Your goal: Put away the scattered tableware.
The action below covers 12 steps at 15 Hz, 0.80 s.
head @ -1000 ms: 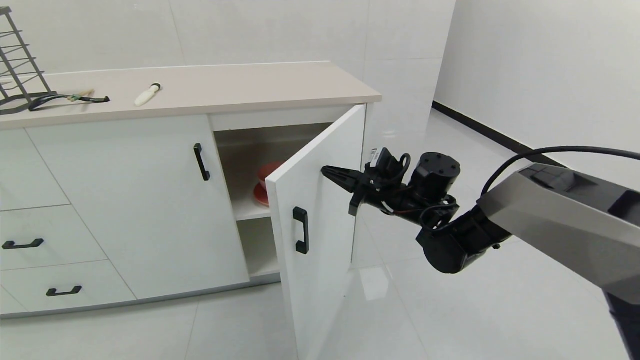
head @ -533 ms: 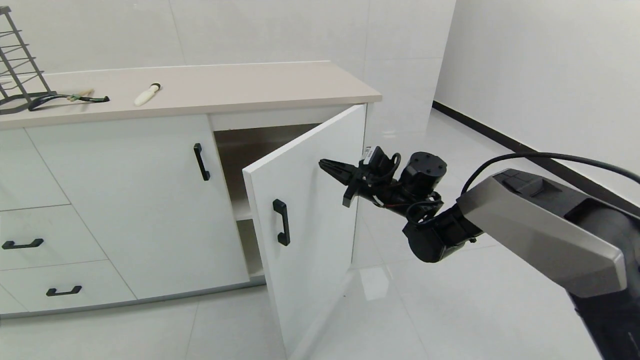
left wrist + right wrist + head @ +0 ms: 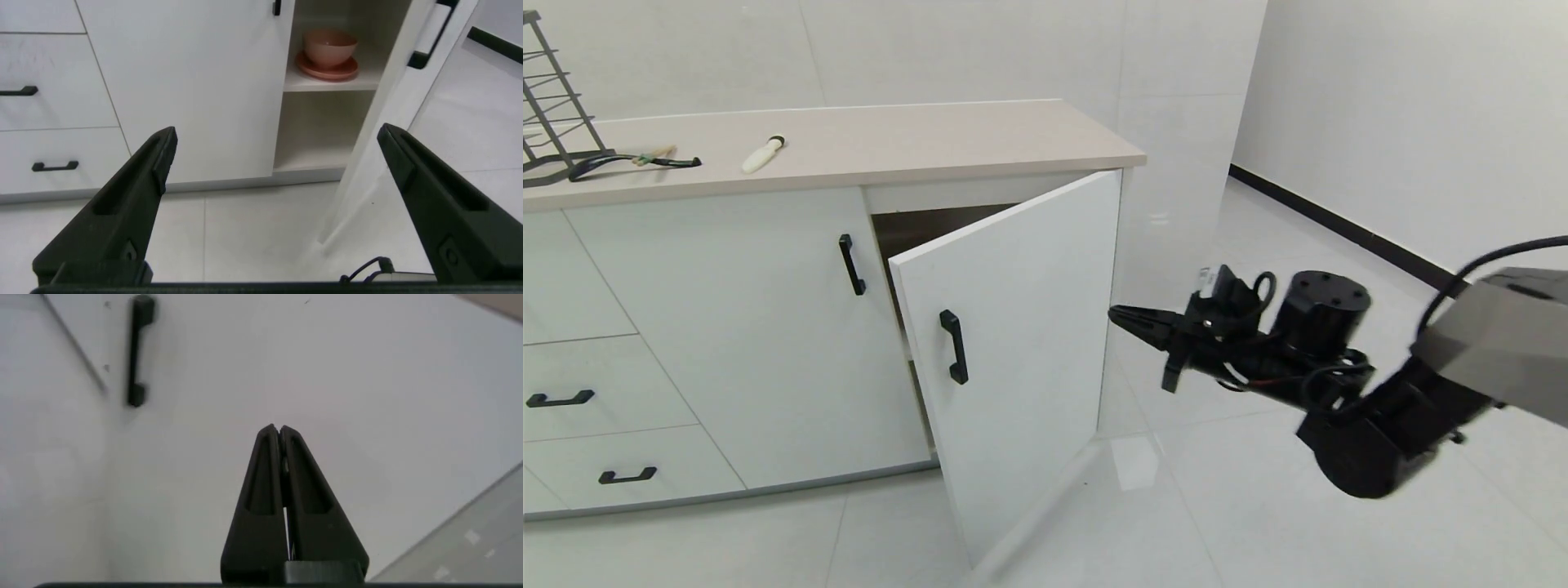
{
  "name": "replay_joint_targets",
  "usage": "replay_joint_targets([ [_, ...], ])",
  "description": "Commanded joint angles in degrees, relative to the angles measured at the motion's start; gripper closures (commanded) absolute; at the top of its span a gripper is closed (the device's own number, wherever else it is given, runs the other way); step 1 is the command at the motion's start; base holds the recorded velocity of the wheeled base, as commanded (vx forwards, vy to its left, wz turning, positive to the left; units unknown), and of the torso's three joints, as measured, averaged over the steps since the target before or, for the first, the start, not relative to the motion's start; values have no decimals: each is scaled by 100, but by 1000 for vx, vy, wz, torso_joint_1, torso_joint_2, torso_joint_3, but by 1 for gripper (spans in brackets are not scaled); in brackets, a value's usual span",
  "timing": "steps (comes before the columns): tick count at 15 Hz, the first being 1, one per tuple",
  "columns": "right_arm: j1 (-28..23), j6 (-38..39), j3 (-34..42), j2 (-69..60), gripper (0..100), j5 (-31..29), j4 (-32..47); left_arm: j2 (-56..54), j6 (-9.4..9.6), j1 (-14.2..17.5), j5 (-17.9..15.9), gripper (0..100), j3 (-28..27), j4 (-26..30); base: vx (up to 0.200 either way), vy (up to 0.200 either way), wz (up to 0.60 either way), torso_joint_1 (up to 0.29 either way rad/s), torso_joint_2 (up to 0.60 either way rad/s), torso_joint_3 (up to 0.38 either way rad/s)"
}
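Lying aslant, utensil (image 3: 764,154), dark tip wallward

The right hand (image 3: 279,429) faces a white cabinet door (image 3: 368,392), its fingers pressed together. The door's black handle (image 3: 140,351) sits well apart from the fingertips.

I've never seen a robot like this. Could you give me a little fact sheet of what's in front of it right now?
Cabinet door: partly open, black handle on its outer face
Shelf: pink bowl sitting on a pink plate
Countertop: white-handled utensil, wire rack at the left end
Right gripper: shut, empty, pointing at the door near its hinge side
Left gripper: open, empty, facing the cabinet opening
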Motion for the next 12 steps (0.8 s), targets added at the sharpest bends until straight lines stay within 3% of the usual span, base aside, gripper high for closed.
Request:
replay_joint_targets([
  [1,-527,-168,3323,-3617,100,67,-2,0,-1,0,4,0,0,-1,0,0,0,0,0,0],
  [3,-1213,-168,3991,-4891,100,76,7,0,-10,0,4,0,0,-1,0,0,0,0,0,0],
  [5,-1441,-168,4175,-5568,100,85,104,0,-10,0,4,0,0,-1,0,0,0,0,0,0],
  [7,-1608,-168,4175,-7554,100,41,1598,0,-19,0,48,0,0,-10,0,0,0,0,0,0],
  [8,-1644,-168,4175,-7906,100,41,1906,0,-19,0,48,0,0,-10,0,0,0,0,0,0],
  [9,-1837,-168,4175,-9145,100,49,2943,0,-19,0,48,0,0,-10,0,0,0,0,0,0],
  [12,-2118,-133,4026,-10841,100,14,4331,0,-27,0,48,0,0,-10,0,0,0,0,0,0],
])
